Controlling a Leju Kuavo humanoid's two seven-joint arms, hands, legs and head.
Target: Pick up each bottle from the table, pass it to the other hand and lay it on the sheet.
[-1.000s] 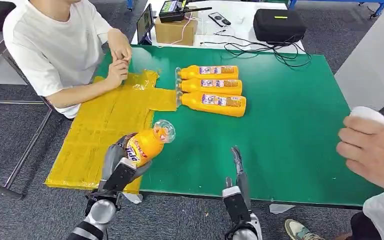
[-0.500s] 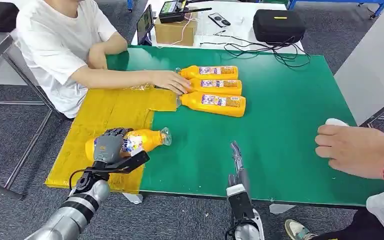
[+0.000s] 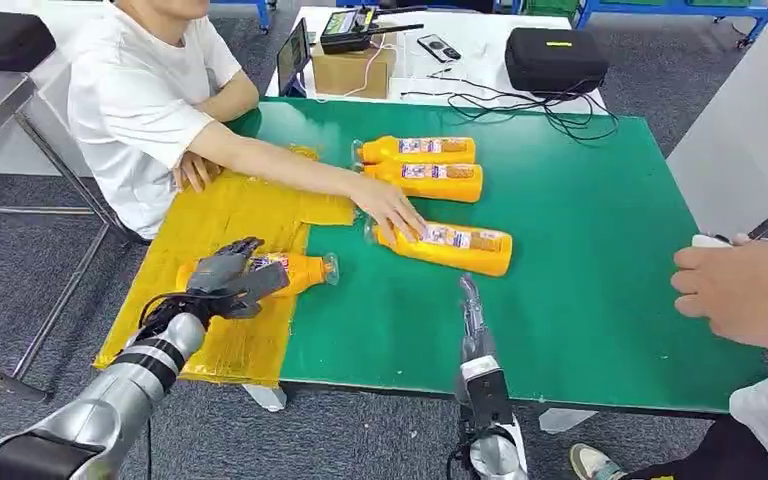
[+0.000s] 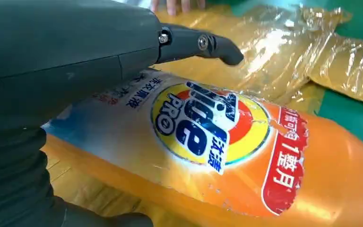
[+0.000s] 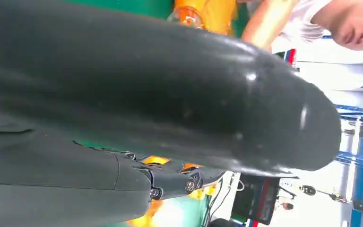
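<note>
An orange detergent bottle [image 3: 302, 270] [image 4: 227, 142] lies on its side at the edge of the yellow sheet [image 3: 215, 220], cap toward the green table [image 3: 580, 250]. My left hand [image 3: 225, 278] [image 4: 75, 47] hovers over its base end with fingers spread and the thumb lifted off the label. My right hand [image 3: 473, 318] [image 5: 146, 94] stands edge-on near the table's front edge, fingers straight, holding nothing. Two more orange bottles [image 3: 420, 150] [image 3: 430, 181] lie side by side at the back. A third bottle [image 3: 455, 247] lies slanted nearer me, with a person's hand [image 3: 390, 208] on its neck.
The person in a white shirt [image 3: 140, 100] sits at the left, forearm stretched over the sheet. Another person's hand [image 3: 745, 290] with a white object is at the right edge. A cardboard box [image 3: 350, 68], black case [image 3: 556, 58] and cables [image 3: 520, 98] sit behind the table.
My left hand's fingers have loosened from the bottle, which now lies on the sheet. The person has pulled the nearest of the three bottles toward me and turned it aslant.
</note>
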